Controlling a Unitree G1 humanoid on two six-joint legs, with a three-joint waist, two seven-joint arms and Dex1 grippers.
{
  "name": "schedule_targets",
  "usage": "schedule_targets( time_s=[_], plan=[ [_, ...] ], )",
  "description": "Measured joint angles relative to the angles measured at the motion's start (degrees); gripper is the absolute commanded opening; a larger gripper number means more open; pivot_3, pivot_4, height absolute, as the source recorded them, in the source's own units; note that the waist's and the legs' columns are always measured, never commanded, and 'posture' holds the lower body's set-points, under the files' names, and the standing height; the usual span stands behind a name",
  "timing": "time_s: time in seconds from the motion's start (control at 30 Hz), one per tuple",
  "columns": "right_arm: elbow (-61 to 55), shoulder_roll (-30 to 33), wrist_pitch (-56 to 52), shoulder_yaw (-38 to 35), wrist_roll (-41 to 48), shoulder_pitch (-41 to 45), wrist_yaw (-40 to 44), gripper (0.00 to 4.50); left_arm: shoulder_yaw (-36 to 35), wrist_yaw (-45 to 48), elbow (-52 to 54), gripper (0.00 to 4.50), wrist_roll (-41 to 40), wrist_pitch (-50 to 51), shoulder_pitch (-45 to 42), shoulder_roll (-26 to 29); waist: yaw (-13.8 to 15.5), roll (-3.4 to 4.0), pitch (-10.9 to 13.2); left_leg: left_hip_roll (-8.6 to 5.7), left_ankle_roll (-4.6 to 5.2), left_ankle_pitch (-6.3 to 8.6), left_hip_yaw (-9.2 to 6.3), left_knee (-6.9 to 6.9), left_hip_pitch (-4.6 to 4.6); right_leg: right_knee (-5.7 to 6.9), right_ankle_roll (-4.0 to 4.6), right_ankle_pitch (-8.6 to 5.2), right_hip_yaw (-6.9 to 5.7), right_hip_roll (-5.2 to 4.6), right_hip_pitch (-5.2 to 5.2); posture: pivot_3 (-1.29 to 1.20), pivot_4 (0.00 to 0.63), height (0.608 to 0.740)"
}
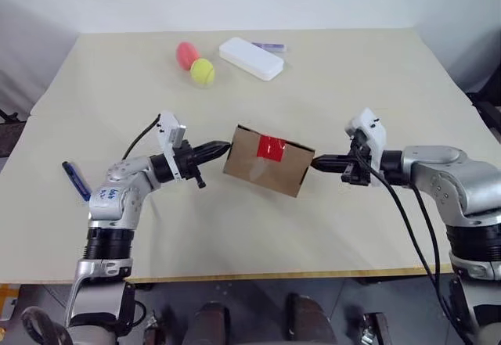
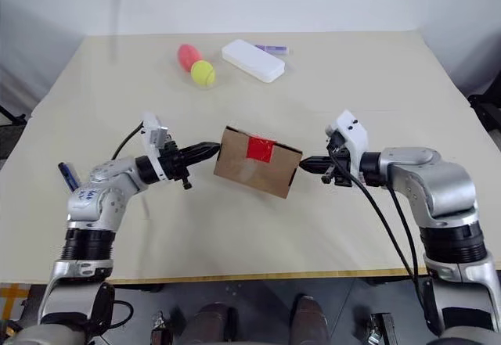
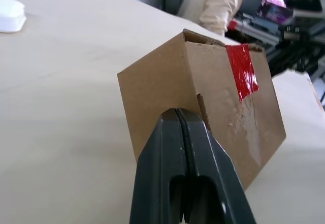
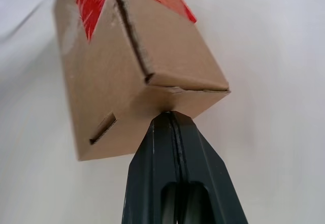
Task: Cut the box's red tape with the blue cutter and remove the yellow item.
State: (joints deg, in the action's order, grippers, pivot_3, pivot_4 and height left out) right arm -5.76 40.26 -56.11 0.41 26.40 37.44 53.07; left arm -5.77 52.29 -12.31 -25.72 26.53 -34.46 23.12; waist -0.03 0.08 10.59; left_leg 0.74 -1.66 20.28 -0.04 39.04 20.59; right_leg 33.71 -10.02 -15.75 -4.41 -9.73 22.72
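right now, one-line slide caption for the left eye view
Two shut tools, left and right, press the ends of a red-taped cardboard box above the table.

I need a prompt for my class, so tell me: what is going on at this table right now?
The robot presses a cardboard box between its two shut grippers, left gripper at one end and right gripper at the other. The red tape across the box's flap seam is uncut. The blue cutter lies untouched near the table's left edge. Two balls and a white case sit at the far side.
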Motion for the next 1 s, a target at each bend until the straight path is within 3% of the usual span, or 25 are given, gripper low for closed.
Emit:
schedule_targets(
  time_s=[0.37,0.73,1.0],
  plan=[
    [5.31,-3.08,4.63,4.35,-4.58,-0.54,-1.29,0.0,1.37,-0.26,-7.03,0.01,5.0,-6.32,-0.27,-1.72,-0.02,0.0,0.0,0.01,0.0,0.0,-0.01,0.01,0.03,0.01,-0.02,0.01,-0.05,0.0,0.02,0.0,0.15,0.74],
    [-8.82,0.32,-4.33,2.57,-0.35,-8.21,-1.24,0.0,3.66,0.49,-7.44,0.01,7.72,-7.2,-1.03,-2.46,0.3,0.0,0.0,0.0,0.0,0.0,-0.01,0.05,0.03,0.01,-0.02,0.01,-0.04,0.0,-0.01,0.0,0.15,0.74],
    [-14.55,1.65,-9.08,-3.21,2.78,-13.94,-3.97,0.0,4.88,1.07,-13.32,0.01,10.15,-11.51,-4.77,-6.71,1.82,-0.04,-0.02,-0.02,0.02,0.01,-0.01,0.09,0.05,-0.04,-0.03,0.02,-0.04,0.0,-0.04,0.0,0.15,0.74]
  ],
)
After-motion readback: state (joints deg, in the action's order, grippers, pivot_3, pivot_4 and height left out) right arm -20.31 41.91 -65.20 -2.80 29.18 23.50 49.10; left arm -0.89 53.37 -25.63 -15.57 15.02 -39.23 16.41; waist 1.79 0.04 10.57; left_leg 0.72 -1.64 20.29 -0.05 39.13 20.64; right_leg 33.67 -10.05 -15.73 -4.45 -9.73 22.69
